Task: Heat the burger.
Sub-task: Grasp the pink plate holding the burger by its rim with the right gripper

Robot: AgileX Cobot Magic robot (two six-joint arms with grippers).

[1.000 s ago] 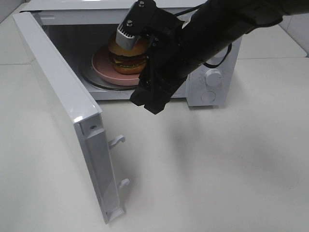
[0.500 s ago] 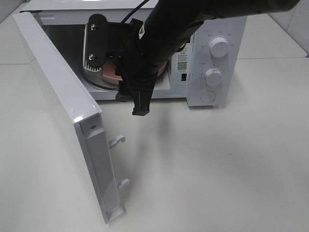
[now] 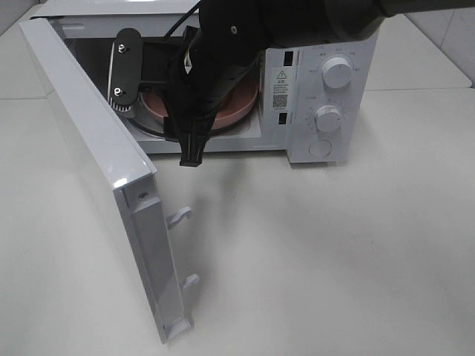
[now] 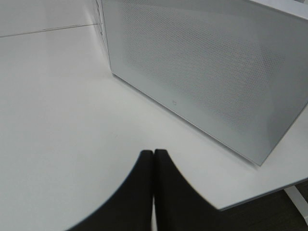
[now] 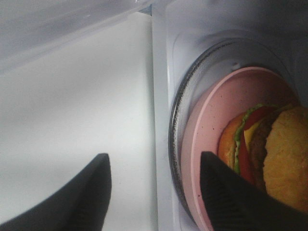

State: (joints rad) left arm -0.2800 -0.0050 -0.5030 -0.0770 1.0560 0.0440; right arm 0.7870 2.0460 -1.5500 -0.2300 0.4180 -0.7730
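Looks like a robotics lab: white table (image 3: 334, 259), white microwave (image 3: 326, 89), black robot arm (image 3: 245, 37).

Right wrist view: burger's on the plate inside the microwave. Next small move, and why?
Probably back the right gripper out of the microwave opening. Its fingers are open and empty, the burger sits on the pink plate inside, and the arm seems to block the swing of the wide-open door.

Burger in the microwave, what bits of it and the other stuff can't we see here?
- Burger: high view, hidden behind the right arm; right wrist view, cut off by the picture edge.
- Pink plate: high view, mostly covered by that arm.
- Print around the dials: high view, too small to read.
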